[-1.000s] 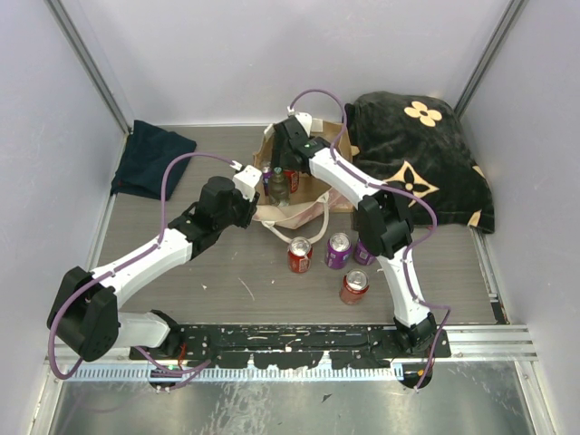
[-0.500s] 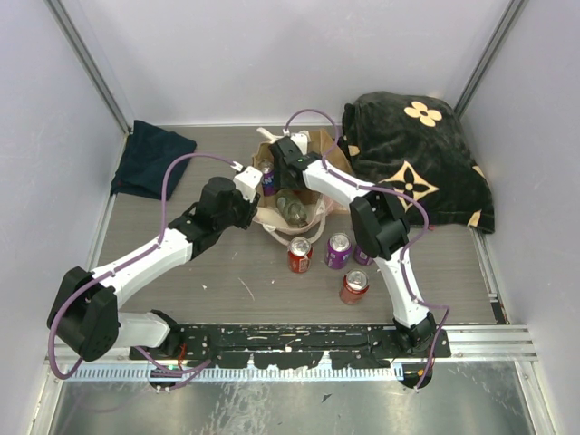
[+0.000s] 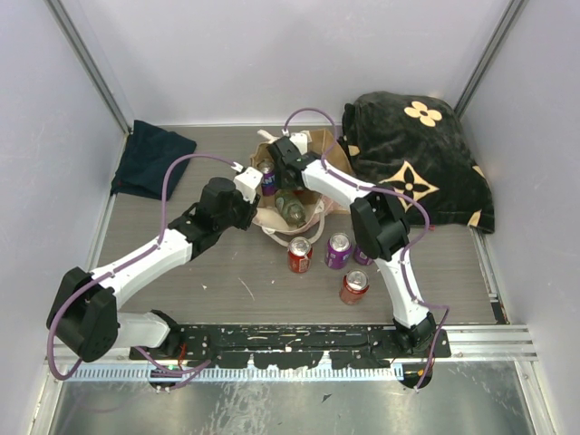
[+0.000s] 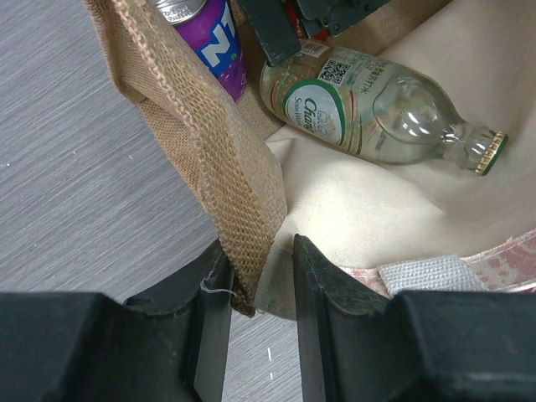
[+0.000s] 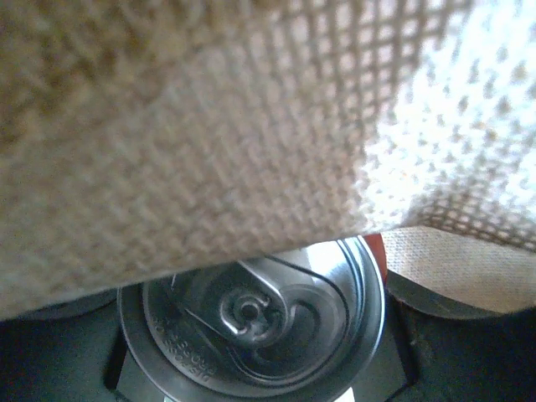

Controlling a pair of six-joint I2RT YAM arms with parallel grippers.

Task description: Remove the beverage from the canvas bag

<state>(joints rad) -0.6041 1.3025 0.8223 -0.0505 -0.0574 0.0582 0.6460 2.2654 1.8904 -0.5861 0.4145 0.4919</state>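
Note:
The tan canvas bag (image 3: 319,152) lies open toward the front; its woven wall also fills the right wrist view (image 5: 209,126). My left gripper (image 3: 251,188) is part open around the bag's burlap edge (image 4: 243,226), its jaws on either side of the fabric. Inside the bag lie a clear glass bottle (image 4: 377,100) with a green label and a purple can (image 4: 213,42). My right gripper (image 3: 288,165) is inside the bag and shut on a red can, whose silver top (image 5: 251,322) sits between the fingers. The can's body is mostly hidden.
Several cans stand on the table in front of the bag: two red ones and two purple ones. A black blanket with tan flowers (image 3: 417,163) lies at the back right. A navy cloth (image 3: 152,159) lies at the back left.
The bag has tipped open toward the front and the bottle now lies in view. My right gripper moved a little toward the front and deeper into the bag. The left gripper stayed where it was.

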